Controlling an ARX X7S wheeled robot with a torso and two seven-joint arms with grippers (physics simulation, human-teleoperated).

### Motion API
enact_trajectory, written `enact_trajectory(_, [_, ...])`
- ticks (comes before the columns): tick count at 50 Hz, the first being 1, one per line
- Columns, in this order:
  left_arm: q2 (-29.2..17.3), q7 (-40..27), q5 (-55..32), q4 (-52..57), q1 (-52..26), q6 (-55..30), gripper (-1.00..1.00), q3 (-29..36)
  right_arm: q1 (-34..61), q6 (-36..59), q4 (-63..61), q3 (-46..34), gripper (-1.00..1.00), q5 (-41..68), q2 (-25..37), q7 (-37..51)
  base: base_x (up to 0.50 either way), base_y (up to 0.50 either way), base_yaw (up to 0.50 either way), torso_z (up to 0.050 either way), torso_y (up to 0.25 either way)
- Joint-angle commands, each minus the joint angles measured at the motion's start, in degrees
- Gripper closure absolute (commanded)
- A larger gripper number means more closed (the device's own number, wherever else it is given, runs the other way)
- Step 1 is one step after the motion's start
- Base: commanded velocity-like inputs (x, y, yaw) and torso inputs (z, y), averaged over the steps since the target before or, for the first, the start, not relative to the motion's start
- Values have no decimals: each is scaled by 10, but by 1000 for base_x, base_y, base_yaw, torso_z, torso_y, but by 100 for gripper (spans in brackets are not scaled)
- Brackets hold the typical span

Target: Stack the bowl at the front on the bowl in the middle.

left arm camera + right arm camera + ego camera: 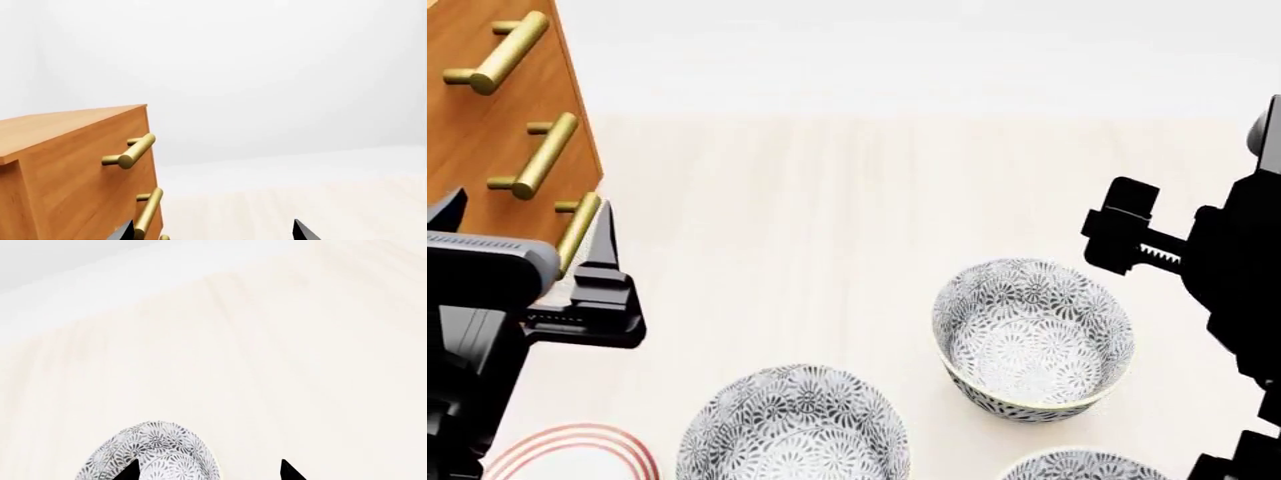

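Three alike floral bowls show in the head view. The bowl at the front (1081,466) is cut off by the bottom edge, nearest me. I take the one at lower left (794,430) for the bowl in the middle, though the look does not settle it. A third bowl (1034,340) stands farther back on the right. My right gripper (1121,232) hovers open above and beyond that third bowl, and a floral bowl (153,452) shows below its fingertips (130,471). My left gripper (601,290) hangs open by the cabinet, holding nothing (213,235).
A wooden drawer cabinet (494,110) with brass bar handles (130,152) stands at the left, close to my left gripper. A flat red-ringed plate (567,450) lies at the bottom left. The pale wood table (827,220) stretches back to a white wall.
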Motion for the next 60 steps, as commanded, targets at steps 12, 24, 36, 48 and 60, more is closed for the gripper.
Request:
enact_trajectory(12, [-6, -6, -5, -3, -1, 1, -100, 7, -5, -30, 72, 1, -100, 2, 9, -7, 0, 0, 0, 0, 0])
enact_trajectory(24, [-8, -10, -6, -8, 3, 7, -100, 13, -10, -46, 102, -7, -100, 3, 10, -13, 0, 0, 0, 0, 0])
enact_trajectory(36, [-12, -13, -9, -12, 3, 9, -100, 16, -6, -65, 139, -23, -100, 1, 10, -20, 0, 0, 0, 0, 0])
enact_trajectory(48, [-13, -16, -12, -15, 2, 12, -100, 18, -1, -81, 181, -43, -100, 0, 9, -33, 0, 0, 0, 0, 0])
enact_trajectory(60, [-16, -19, -13, -20, 5, 17, -100, 21, 3, -99, 222, -56, -100, -2, 8, -41, 0, 0, 0, 0, 0])
